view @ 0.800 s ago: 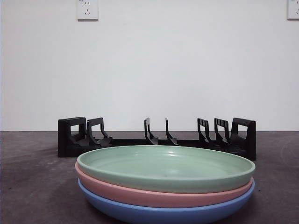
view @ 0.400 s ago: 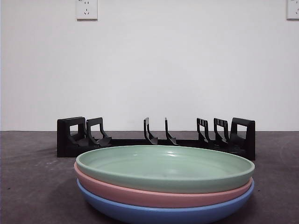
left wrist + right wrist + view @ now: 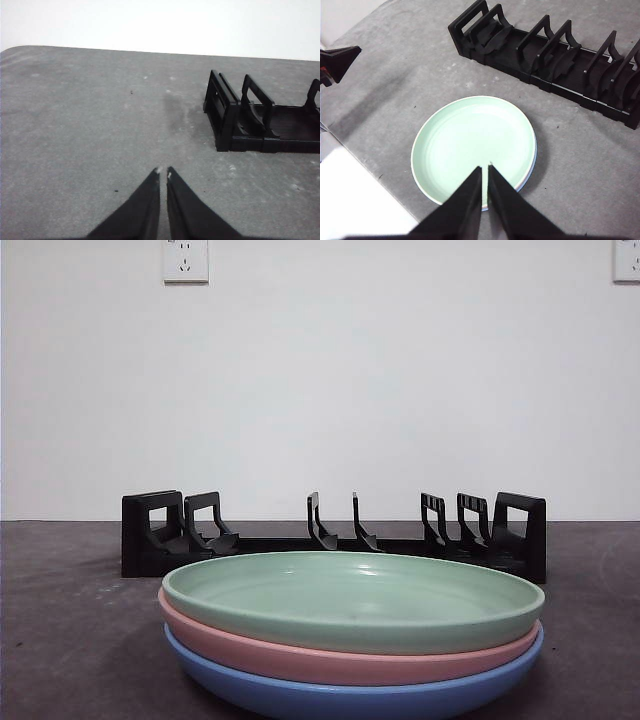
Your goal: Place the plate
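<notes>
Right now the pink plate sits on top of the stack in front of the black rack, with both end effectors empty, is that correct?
Not quite: the green plate is on top, and the pink plate lies under it, as the front view shows. The stack does sit before the black rack, and both end effectors are empty.

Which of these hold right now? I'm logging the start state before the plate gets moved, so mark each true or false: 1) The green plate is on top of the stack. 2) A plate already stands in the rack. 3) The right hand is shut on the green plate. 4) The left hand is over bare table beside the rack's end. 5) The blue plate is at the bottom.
1) True: the green plate tops the stack.
2) False: the rack holds no plate in any view.
3) False: the right hand is shut, but hangs above the plate, gripping nothing.
4) True: the left hand is over bare table.
5) True: the blue plate lies under the pink plate.
</notes>
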